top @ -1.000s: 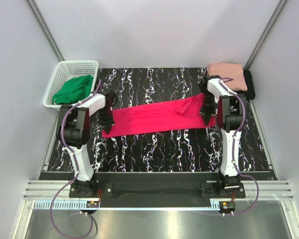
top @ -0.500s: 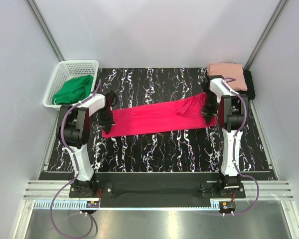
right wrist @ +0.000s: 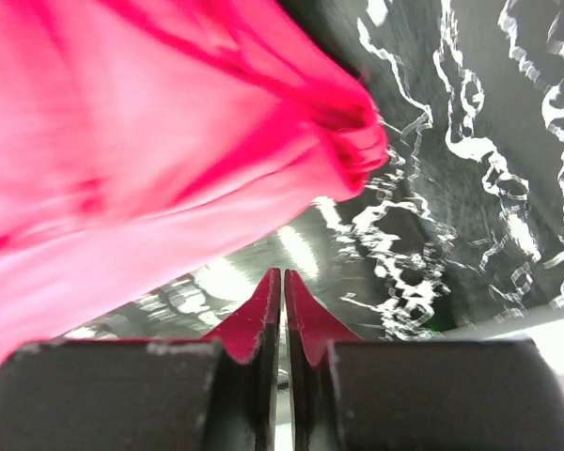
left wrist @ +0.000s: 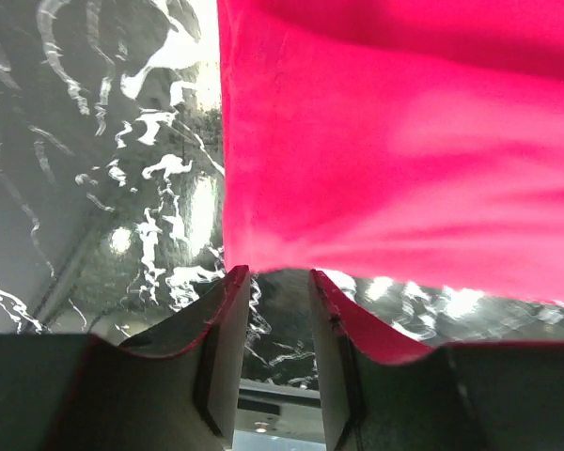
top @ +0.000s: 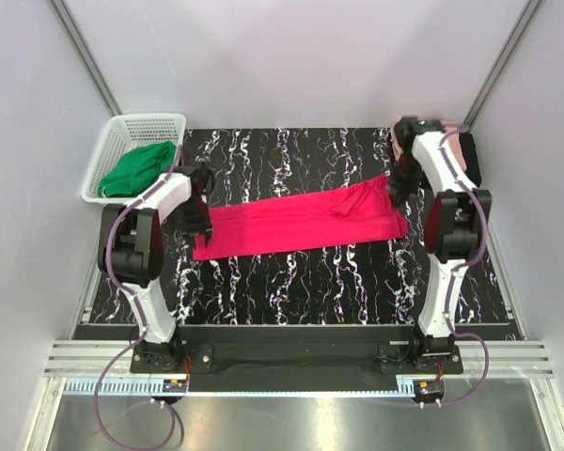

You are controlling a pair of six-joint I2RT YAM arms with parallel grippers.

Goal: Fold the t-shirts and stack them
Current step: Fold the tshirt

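Marbled black desk (top: 291,282) carries my crimson-pink t-shirt (top: 301,221), folded into a long band across its middle. I see the salmon-pink t-shirt (top: 399,136) at the far right corner. My left tool (left wrist: 273,282) stands parted and empty at the band's edge; my right tool (right wrist: 283,287) looks nearly closed, holding nothing

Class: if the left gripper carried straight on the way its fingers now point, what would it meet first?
Most likely the near edge of the crimson t-shirt, lying just beyond the left gripper; depth is unclear, so the marbled tabletop may come first.
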